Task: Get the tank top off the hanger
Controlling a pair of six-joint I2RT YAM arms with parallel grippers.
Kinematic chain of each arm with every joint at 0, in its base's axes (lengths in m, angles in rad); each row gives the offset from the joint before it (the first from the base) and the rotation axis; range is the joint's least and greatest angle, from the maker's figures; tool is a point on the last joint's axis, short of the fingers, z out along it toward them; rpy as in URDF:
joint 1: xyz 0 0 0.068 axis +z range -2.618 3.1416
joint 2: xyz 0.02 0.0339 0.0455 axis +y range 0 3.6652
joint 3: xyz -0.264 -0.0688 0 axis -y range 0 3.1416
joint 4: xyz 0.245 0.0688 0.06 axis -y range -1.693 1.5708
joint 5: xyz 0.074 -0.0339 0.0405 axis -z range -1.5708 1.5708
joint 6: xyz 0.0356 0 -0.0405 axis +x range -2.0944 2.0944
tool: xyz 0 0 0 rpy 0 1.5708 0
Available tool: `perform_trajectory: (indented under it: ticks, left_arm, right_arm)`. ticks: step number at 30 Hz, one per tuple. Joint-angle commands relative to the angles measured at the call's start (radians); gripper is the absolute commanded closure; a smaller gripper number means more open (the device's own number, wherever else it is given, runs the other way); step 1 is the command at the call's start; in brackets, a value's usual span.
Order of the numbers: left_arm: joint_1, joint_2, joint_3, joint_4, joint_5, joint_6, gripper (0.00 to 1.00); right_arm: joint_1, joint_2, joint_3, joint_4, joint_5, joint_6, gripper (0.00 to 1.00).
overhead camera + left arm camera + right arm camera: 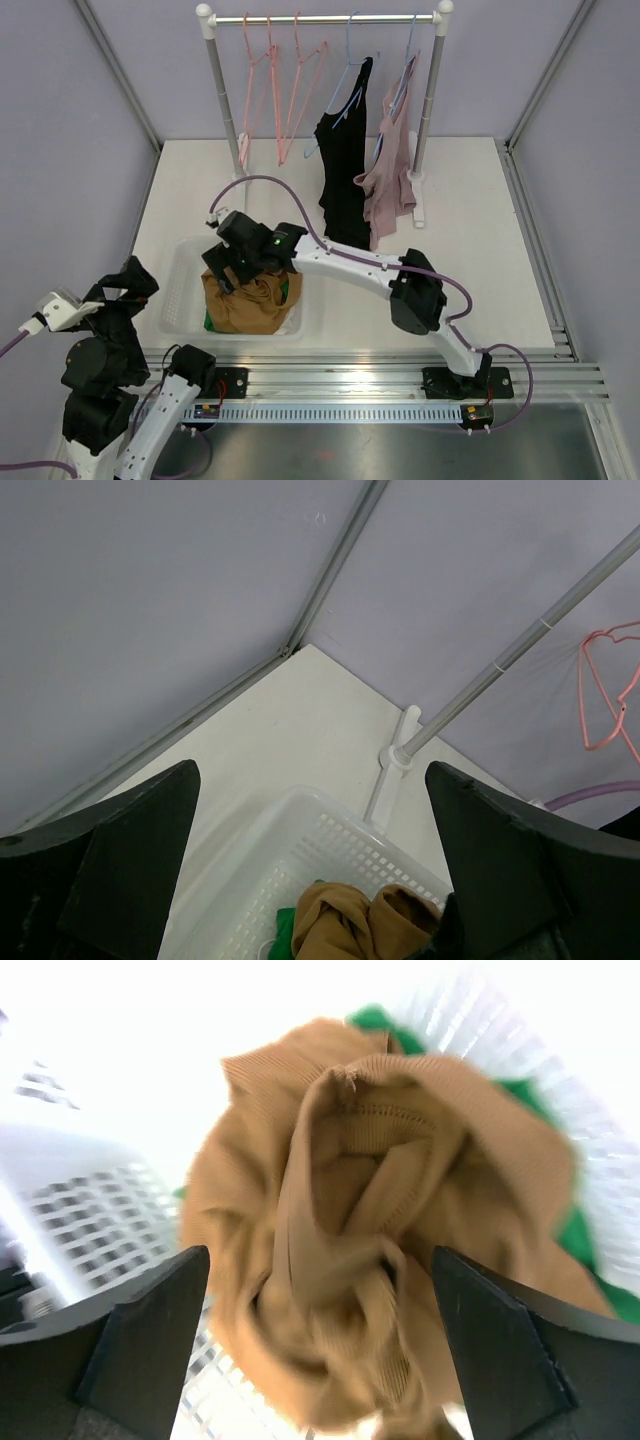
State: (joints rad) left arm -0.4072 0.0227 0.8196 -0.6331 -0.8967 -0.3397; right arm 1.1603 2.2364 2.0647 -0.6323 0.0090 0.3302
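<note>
the right tool [226, 270] hangs over the white basket [178, 292] on the desk [480, 230], its fingers spread wide with nothing pinched between them. the tan tank top [380, 1160] lies crumpled straight beneath the gap, in the basket on top of a green garment [582, 1232]; whether the tips brush the cloth i can't tell. the left tool [315, 825], also spread, sits off by the basket's near left corner.

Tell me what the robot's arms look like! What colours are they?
The left arm and right arm are white tubes with chunky black joints. A purple cable loops along each one. The right arm has a tiny green light near its wrist. The left claw and right claw each have two flat, black, wedge-shaped fingers.
</note>
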Motion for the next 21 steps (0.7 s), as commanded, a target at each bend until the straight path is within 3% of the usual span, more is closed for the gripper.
perform_trajectory:
  ticks: [1, 7, 10, 14, 21]
  left_arm:
    - [0.004, 0.066, 0.012, 0.047, 0.036, 0.010, 0.01]
    - [0.005, 0.154, 0.024, 0.053, 0.136, 0.024, 0.01]
    - [0.005, 0.184, 0.030, 0.073, 0.238, 0.034, 0.01]
    - [0.008, 0.233, 0.032, 0.089, 0.350, 0.056, 0.01]
    - [0.008, 0.270, 0.032, 0.081, 0.381, 0.070, 0.01]
  right_arm:
    - [0.004, -0.225, 0.086, -0.059, 0.069, -0.043, 0.01]
    - [0.004, -0.531, -0.139, 0.002, 0.187, -0.057, 0.00]
    - [0.004, -0.647, -0.195, -0.010, 0.334, -0.072, 0.00]
    - [-0.031, -0.693, -0.147, -0.102, 0.590, -0.068, 0.00]
    - [-0.318, -0.617, 0.036, -0.173, 0.546, -0.042, 0.00]
